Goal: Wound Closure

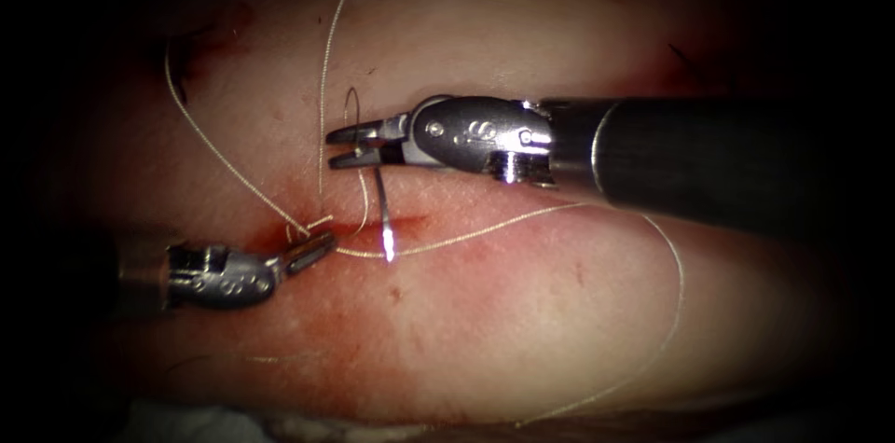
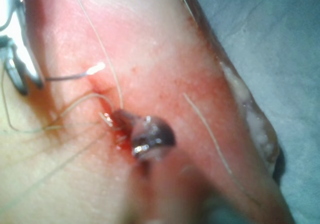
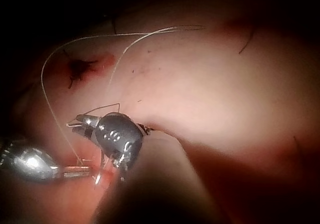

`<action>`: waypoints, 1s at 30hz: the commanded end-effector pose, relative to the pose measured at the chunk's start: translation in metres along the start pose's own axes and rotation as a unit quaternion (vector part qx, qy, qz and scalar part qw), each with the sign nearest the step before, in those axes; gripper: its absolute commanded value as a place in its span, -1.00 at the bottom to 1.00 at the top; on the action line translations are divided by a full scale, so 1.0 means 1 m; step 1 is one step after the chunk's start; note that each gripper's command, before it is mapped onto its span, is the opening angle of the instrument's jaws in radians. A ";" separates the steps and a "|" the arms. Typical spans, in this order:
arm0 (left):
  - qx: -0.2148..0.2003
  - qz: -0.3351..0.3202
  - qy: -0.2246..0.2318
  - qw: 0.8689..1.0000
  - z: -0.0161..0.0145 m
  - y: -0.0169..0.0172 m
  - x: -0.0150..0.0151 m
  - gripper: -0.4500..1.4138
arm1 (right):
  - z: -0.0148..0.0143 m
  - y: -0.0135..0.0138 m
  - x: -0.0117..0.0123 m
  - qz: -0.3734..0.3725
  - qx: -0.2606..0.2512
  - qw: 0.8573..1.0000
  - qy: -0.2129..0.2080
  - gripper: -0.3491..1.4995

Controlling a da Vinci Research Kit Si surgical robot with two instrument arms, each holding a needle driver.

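The cut runs across the tissue, with red fluid around it. My right tool reaches in over the tissue just above the cut and grips the curved needle near its rear half. The needle hangs down and its bright tip rests at the cut; I cannot tell if it is in the tissue. In the left wrist view the needle lies just over the surface. My left tool sits at the cut's left end, shut on the pale thread beside a small knot. Its jaws meet the thread there.
Long thread loops run up over the tissue's left and round the right side. A red mark with dark thread ends lies at the upper left, and another dark end at the upper right. A blue-grey drape borders the tissue's edge.
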 end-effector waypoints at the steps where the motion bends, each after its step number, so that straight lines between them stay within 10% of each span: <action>1: -0.002 -0.004 0.000 1.000 0.0006 0.0009 -0.0005 -0.95 | 0.0012 0.0001 -0.0004 -0.014 0.001 1.000 0.000 -1.00; 9: -0.005 -0.013 -0.013 1.000 0.0016 0.0017 -0.0033 -0.95 | 0.0032 -0.0019 -0.0016 -0.158 -0.026 0.987 0.020 -1.00; 30: -0.019 -0.019 -0.033 0.999 0.0028 0.0040 -0.0065 -1.00 | 0.0053 -0.0048 -0.0024 -0.248 -0.062 0.966 0.020 -1.00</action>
